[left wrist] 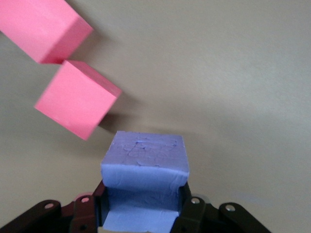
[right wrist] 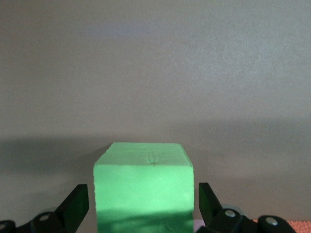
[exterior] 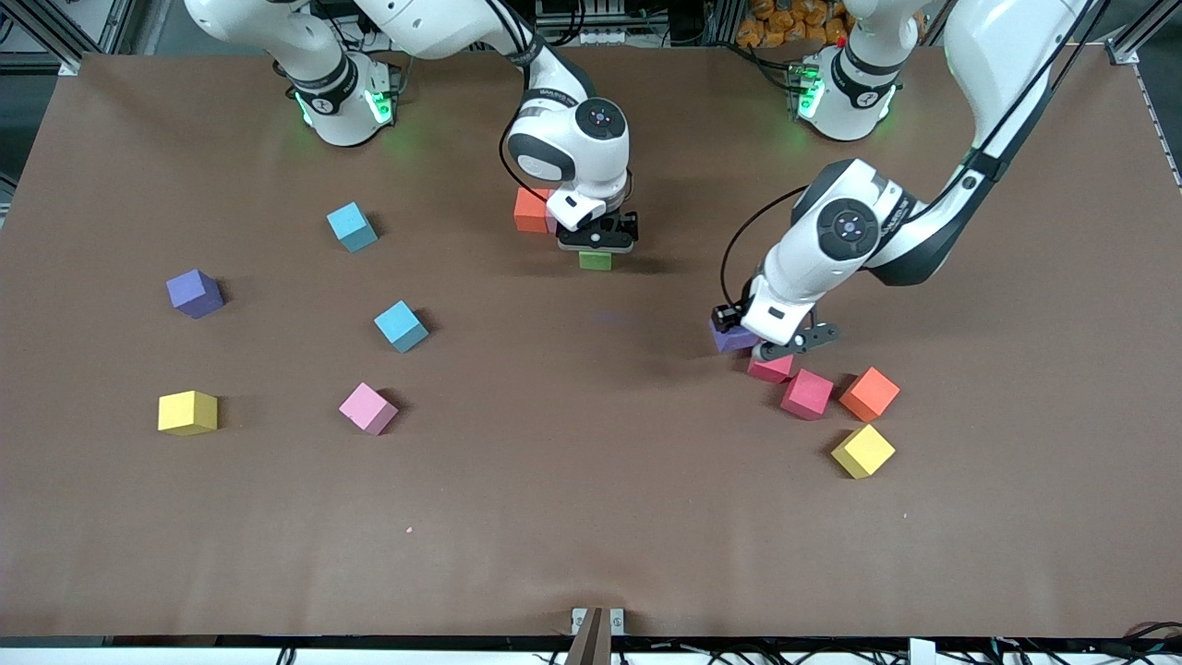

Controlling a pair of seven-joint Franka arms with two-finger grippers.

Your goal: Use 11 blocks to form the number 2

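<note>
A soft purple foam cube [left wrist: 145, 167] is being pinched by the left gripper [exterior: 774, 346] at centre right of the frame; its squashed sides are best held flat. A green foam cube [right wrist: 143, 187] is being left on the worktop [exterior: 591, 517] between the right gripper's [exterior: 597, 242] spread jaws, upper middle.

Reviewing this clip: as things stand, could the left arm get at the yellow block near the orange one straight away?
Probably not yet. The left pincer is shut on a purple block, so it must set that down first. The yellow block itself stands uncovered near the orange block, close by.
</note>
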